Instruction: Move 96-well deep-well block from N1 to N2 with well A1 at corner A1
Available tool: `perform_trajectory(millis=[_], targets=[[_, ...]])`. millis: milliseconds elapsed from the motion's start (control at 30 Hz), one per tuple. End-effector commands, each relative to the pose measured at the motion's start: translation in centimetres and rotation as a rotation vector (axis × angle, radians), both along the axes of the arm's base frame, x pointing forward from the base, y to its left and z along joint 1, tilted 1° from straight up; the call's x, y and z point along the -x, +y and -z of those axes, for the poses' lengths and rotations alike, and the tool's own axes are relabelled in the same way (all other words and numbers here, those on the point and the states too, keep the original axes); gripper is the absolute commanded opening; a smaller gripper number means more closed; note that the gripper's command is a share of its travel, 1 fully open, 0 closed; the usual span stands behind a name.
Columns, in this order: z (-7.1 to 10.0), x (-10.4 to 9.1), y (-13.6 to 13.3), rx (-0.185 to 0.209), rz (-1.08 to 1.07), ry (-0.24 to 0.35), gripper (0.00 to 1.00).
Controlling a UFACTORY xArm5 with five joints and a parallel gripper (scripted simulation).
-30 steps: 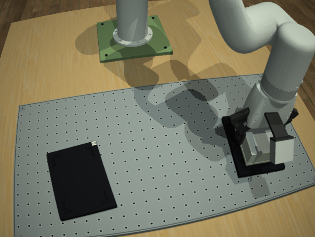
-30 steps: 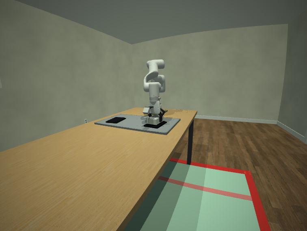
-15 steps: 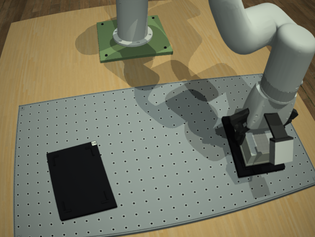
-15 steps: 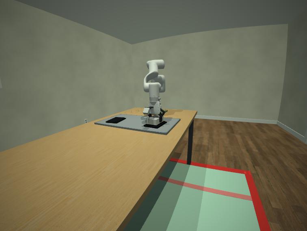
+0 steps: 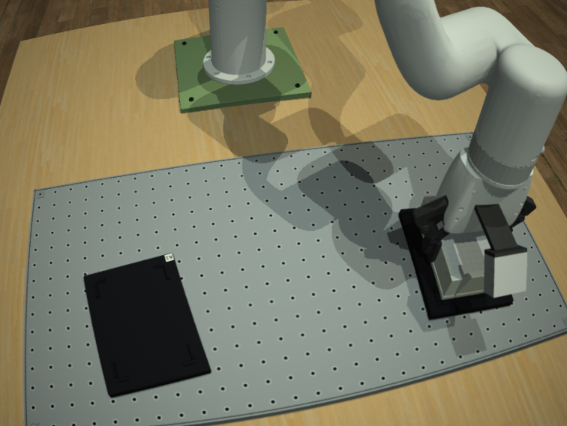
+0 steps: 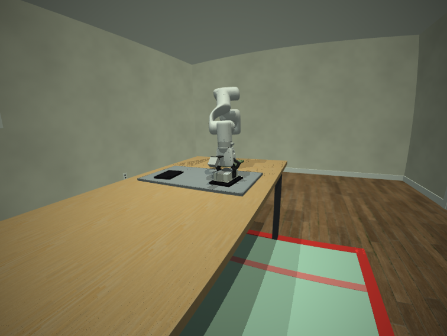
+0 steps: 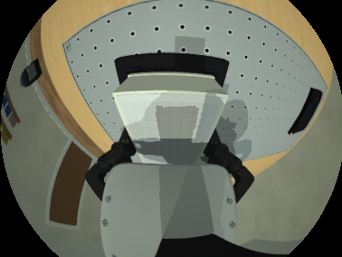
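Observation:
The pale deep-well block [image 5: 460,271] is over the black nest N2 [image 5: 454,265] at the right end of the grey perforated plate; I cannot tell if it still touches the nest. My gripper [image 5: 463,247] stands straight over it, its black fingers pressed on the block's two long sides, shut on it. In the wrist view the block [image 7: 170,120] fills the space between the fingers, with N2 [image 7: 171,67] beyond it. In the exterior view the block [image 6: 222,175] is small under the gripper. The black nest N1 [image 5: 144,324] lies bare at the left, with a white A1 label [image 5: 169,257] at its far right corner.
The arm's green base plate [image 5: 240,70] stands at the back of the wooden table. The grey perforated plate [image 5: 274,274] carries both nests. A white camera box [image 5: 504,270] on the wrist hides part of the block. The table's edge lies close to the right of N2.

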State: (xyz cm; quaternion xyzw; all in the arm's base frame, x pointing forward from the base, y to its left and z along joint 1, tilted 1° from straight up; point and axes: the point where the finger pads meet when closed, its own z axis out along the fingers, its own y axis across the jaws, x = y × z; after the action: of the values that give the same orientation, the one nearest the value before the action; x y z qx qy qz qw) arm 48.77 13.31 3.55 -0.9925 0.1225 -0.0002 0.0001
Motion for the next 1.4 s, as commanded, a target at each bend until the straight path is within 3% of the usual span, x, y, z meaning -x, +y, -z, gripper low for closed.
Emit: perform_trajectory(millis=[0,633,667,1367], targets=[[-0.1,-0.14,0.04,-0.001,0.0,-0.004,0.0],[0.15,-0.15,0.04,-0.001,0.0,-0.004,0.0],[0.19,-0.15,0.04,-0.001,0.0,-0.004,1.0],[0.19,-0.15,0.04,-0.001,0.0,-0.004,1.0]])
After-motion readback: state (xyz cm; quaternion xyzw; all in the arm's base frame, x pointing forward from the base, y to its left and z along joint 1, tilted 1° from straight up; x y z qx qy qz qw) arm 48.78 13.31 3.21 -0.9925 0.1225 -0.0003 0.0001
